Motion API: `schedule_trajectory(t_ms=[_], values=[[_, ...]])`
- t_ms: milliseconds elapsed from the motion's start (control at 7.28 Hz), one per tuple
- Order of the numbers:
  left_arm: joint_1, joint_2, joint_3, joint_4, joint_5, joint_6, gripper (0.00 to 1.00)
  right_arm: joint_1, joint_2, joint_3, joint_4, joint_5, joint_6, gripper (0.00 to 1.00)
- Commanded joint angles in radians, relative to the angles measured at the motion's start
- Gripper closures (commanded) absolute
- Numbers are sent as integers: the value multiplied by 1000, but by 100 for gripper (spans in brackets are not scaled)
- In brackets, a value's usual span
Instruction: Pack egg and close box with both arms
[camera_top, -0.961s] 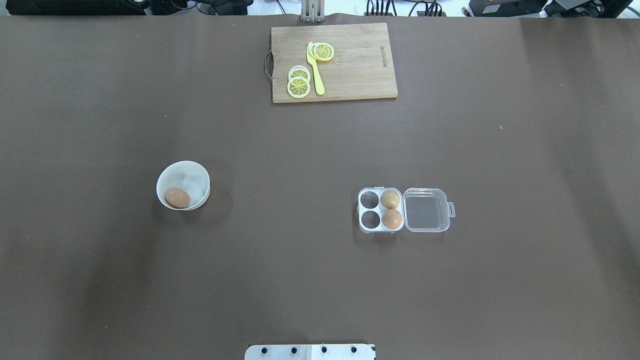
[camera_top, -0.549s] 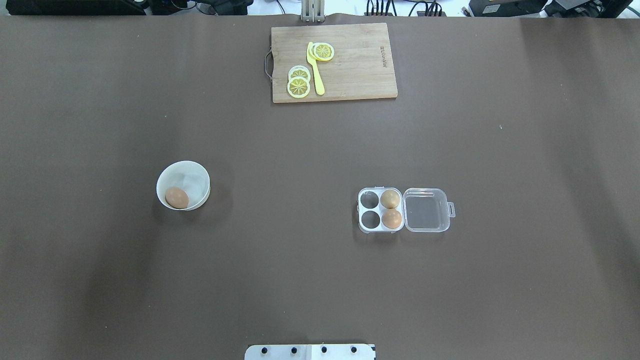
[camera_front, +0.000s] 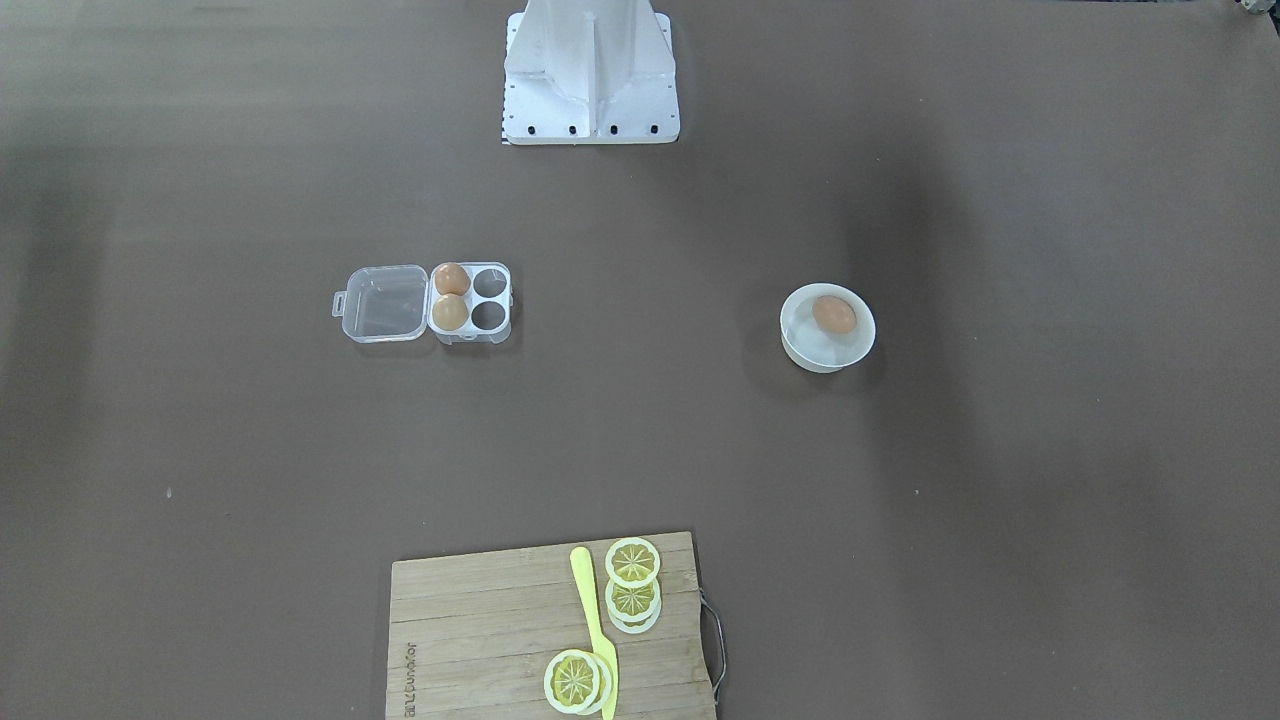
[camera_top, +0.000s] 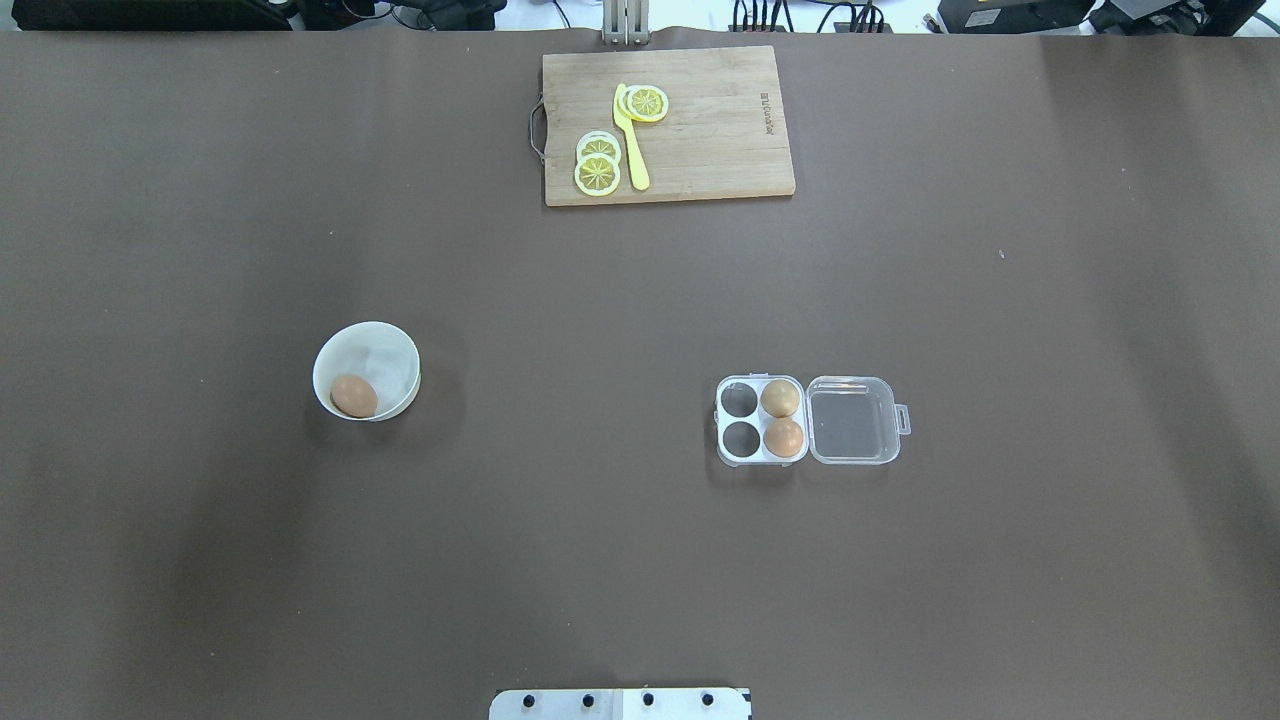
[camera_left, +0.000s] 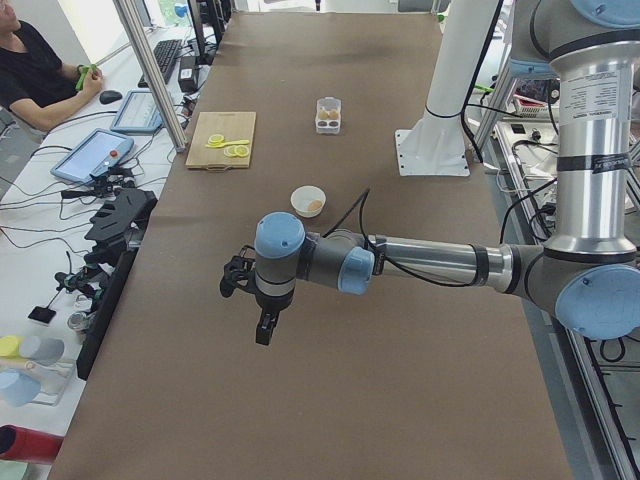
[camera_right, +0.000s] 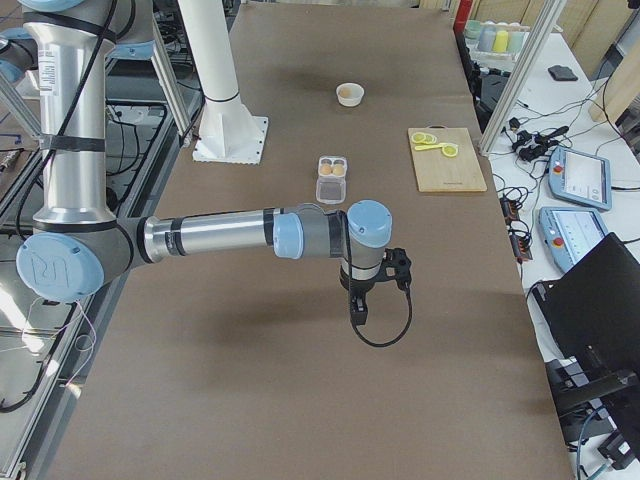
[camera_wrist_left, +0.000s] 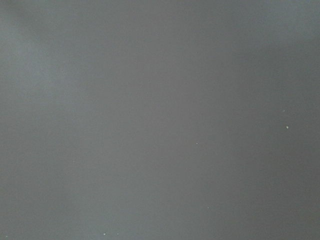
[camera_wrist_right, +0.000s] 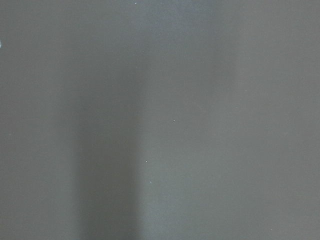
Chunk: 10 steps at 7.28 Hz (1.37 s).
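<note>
A loose orange-brown egg (camera_top: 353, 396) lies in a round white bowl (camera_top: 388, 350) at mid-left; it also shows in the front-facing view (camera_front: 833, 314). The clear four-cell box (camera_top: 740, 438) sits at mid-right with its lid (camera_top: 850, 420) swung open flat to the right. Two eggs (camera_top: 780, 398) fill the cells beside the hinge; the two left cells are empty. Neither gripper shows in the overhead or front-facing view. The left gripper (camera_left: 262, 330) hangs over bare table at the left end, the right gripper (camera_right: 358, 308) at the right end. I cannot tell whether they are open or shut.
A wooden cutting board (camera_top: 720, 140) with lemon slices (camera_top: 598, 165) and a yellow knife (camera_top: 630, 140) lies at the far middle edge. The robot's base plate (camera_top: 620, 703) is at the near edge. Both wrist views show only brown table cover.
The egg in the bowl has settled very slightly to the left. Nothing else has visibly moved.
</note>
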Motion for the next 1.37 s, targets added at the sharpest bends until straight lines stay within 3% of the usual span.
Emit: schedule_trajectory(t_ms=[0,137,549,824,961,1099,1236], values=[[0,-3,-4,-63,-1,-62,3,0,2,1,2,7,0,0],[9,-19,-7,-133,-4,-220,3,0,0,5,2,17,0,0],[186,-79,-161,-123,-56,-614,3,0,2,8,2,38,0,0],[334,-192,-272,18,-32,-941,3,0,0,8,2,46,0,0],[438,-240,-306,91,69,-1028,3,0,0,8,2,44,0,0],[562,-254,-311,107,199,-1118,3,0,0,8,2,46,0,0],[650,-280,-303,101,268,-1218,3,0,-2,8,2,46,0,0]])
